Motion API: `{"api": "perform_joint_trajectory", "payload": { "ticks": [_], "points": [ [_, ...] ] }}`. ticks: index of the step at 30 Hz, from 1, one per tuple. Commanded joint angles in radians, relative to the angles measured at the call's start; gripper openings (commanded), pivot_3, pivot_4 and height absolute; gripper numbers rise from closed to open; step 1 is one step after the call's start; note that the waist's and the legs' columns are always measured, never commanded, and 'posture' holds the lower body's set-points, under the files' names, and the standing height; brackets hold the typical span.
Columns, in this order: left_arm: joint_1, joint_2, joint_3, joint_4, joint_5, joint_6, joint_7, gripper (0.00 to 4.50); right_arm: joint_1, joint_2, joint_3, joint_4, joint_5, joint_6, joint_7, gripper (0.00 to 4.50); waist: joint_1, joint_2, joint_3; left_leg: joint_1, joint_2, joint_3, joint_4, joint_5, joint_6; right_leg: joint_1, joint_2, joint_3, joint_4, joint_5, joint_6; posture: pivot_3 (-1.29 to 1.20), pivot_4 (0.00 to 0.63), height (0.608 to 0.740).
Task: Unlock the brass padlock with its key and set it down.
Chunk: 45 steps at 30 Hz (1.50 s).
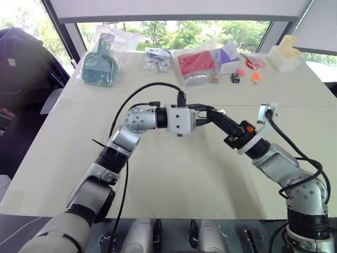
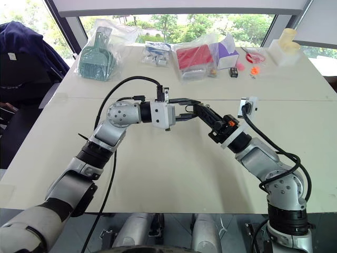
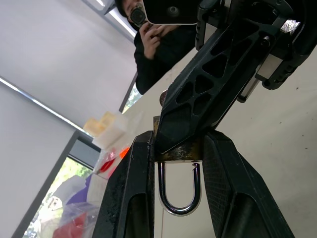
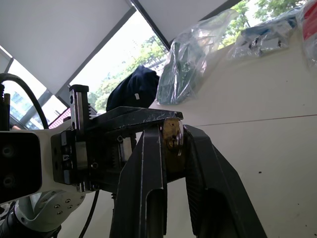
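My two grippers meet in the air above the middle of the table (image 1: 174, 179). The left gripper (image 3: 178, 144) is shut on the brass padlock (image 3: 181, 152). The lock's silvery shackle (image 3: 161, 186) hangs open between the left fingers. From the opposite side, the right gripper (image 4: 172, 136) comes in at the end of the lock away from the shackle. Its fingers are shut on the lock's brass body, which shows between them. The right fingers (image 3: 198, 99) hide most of the lock body in the left wrist view. In the eye views the lock is hidden where the fingertips meet.
Along the far edge of the table lie a green item in a plastic bag (image 1: 100, 63), a bagged red box (image 1: 196, 64), a purple box (image 1: 229, 57), a white block (image 1: 287, 55) and small black and orange items (image 1: 245, 77). A person holding a phone (image 3: 158, 39) stands beyond the table.
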Motion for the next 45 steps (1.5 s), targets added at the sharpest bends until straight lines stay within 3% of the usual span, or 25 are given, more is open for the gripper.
{"api": "perform_joint_trajectory", "payload": {
  "ticks": [1,7,10,14,29,37,41,45],
  "points": [
    [-0.027,-0.003,0.026,-0.006,-0.019,0.025,0.011,1.78,0.012,0.003,-0.017,-0.027,0.003,-0.005,0.010,0.00,0.000,0.000,0.000,0.000,0.000,0.000,0.000,0.000,0.000,0.000,0.000,0.000,0.000,0.000,0.000,0.00,0.150,0.735],
    [-0.039,0.000,0.061,-0.005,-0.088,0.199,-0.022,4.18,0.018,0.002,-0.015,-0.029,-0.012,-0.004,0.017,0.00,0.000,0.000,0.000,0.000,0.000,0.000,0.000,0.000,0.000,0.000,0.000,0.000,0.000,0.000,0.000,0.00,0.150,0.735],
    [-0.046,0.005,0.111,-0.030,-0.213,0.402,-0.082,4.18,0.022,0.000,-0.021,-0.024,-0.019,-0.007,0.017,0.00,-0.002,0.000,0.000,0.000,0.000,0.000,0.000,0.000,0.000,0.000,0.000,0.000,0.000,0.000,0.000,0.00,0.150,0.735],
    [-0.068,0.015,0.158,-0.014,-0.266,0.501,-0.100,4.18,0.016,-0.001,-0.029,-0.017,-0.020,-0.007,0.016,0.00,-0.002,0.000,0.000,0.000,0.000,0.000,0.000,0.000,0.000,0.000,0.000,0.000,0.000,0.000,0.000,0.00,0.150,0.735],
    [-0.080,-0.022,0.166,0.030,-0.241,0.473,-0.091,4.18,0.020,0.024,-0.022,-0.026,-0.030,-0.007,0.011,0.00,0.000,0.000,0.000,0.000,0.000,0.000,0.000,0.000,0.000,0.000,0.000,0.000,0.000,0.000,0.000,0.00,0.150,0.735],
    [-0.125,-0.001,0.286,-0.059,-0.469,0.810,-0.141,4.18,0.033,0.020,-0.031,-0.026,-0.036,-0.010,0.012,0.00,-0.005,0.000,0.000,0.000,0.000,0.000,0.000,0.000,-0.001,0.000,0.001,0.000,0.000,0.000,0.000,0.00,0.150,0.735],
    [-0.185,-0.011,0.310,0.042,-0.446,0.783,-0.098,4.18,0.026,0.020,-0.027,-0.022,-0.034,-0.007,0.020,0.00,0.000,0.000,0.000,0.000,0.000,-0.001,0.000,0.001,-0.001,0.001,0.001,0.000,0.000,0.000,0.000,0.00,0.150,0.735],
    [-0.209,-0.029,0.259,0.163,-0.345,0.659,-0.078,4.18,0.020,0.022,-0.024,-0.027,-0.030,-0.006,0.020,0.00,0.000,0.000,0.000,0.000,-0.001,-0.001,0.000,0.001,-0.001,0.001,0.001,0.000,0.000,0.000,0.000,0.00,0.150,0.735]
  ]
}}
